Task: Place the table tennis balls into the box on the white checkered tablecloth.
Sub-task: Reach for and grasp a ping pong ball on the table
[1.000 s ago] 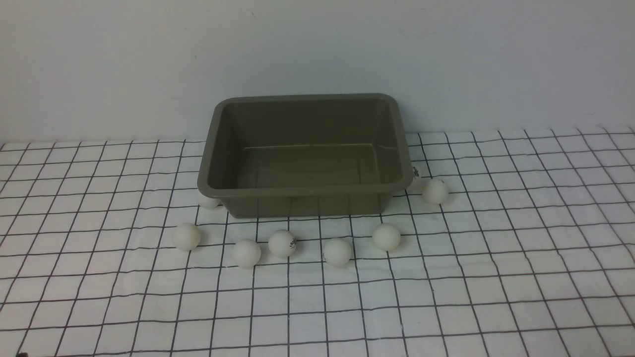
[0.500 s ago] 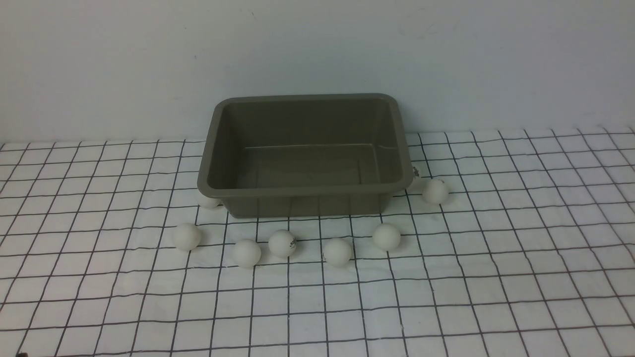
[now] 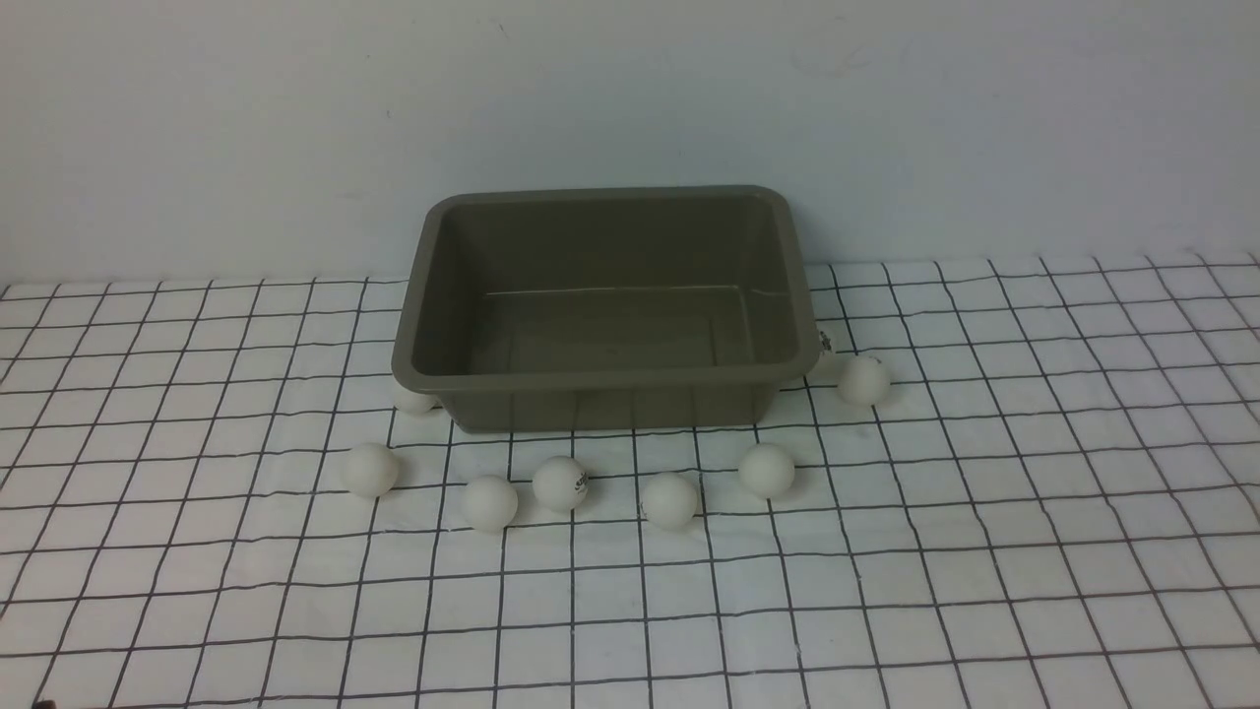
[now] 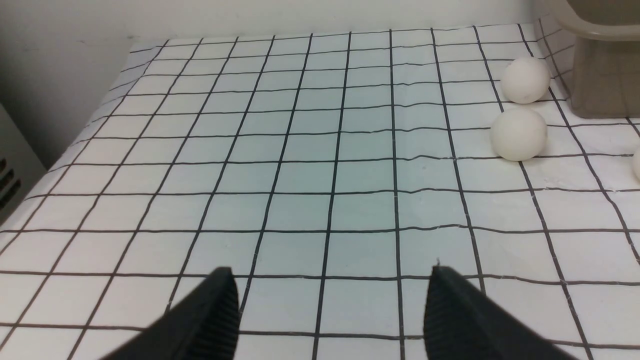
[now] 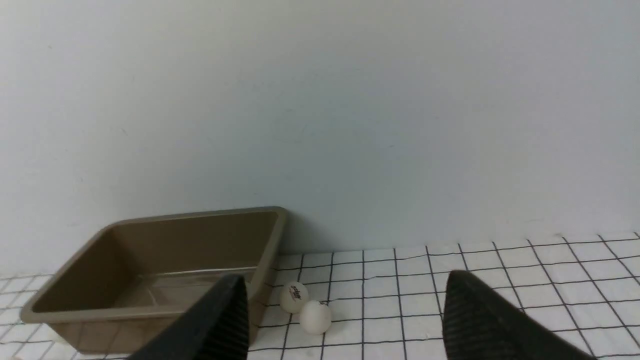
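The olive-grey box (image 3: 600, 379) stands empty on the white checkered tablecloth (image 3: 984, 551), close to the back wall. Several table tennis balls lie on the cloth around it: a row before its front wall (image 3: 560, 483), one tucked under its left rim (image 3: 414, 399), two at its right side (image 3: 863, 380). Neither gripper shows in the front view. My left gripper (image 4: 331, 272) is open over bare cloth, with two balls (image 4: 518, 134) and the box's corner (image 4: 605, 65) ahead of it. My right gripper (image 5: 346, 276) is open and empty, facing the box (image 5: 150, 312) and two balls (image 5: 315, 317).
A plain pale wall (image 3: 630, 98) rises directly behind the box. In the left wrist view the cloth ends at the table's left side, where a grey panel (image 4: 10, 175) stands beside it.
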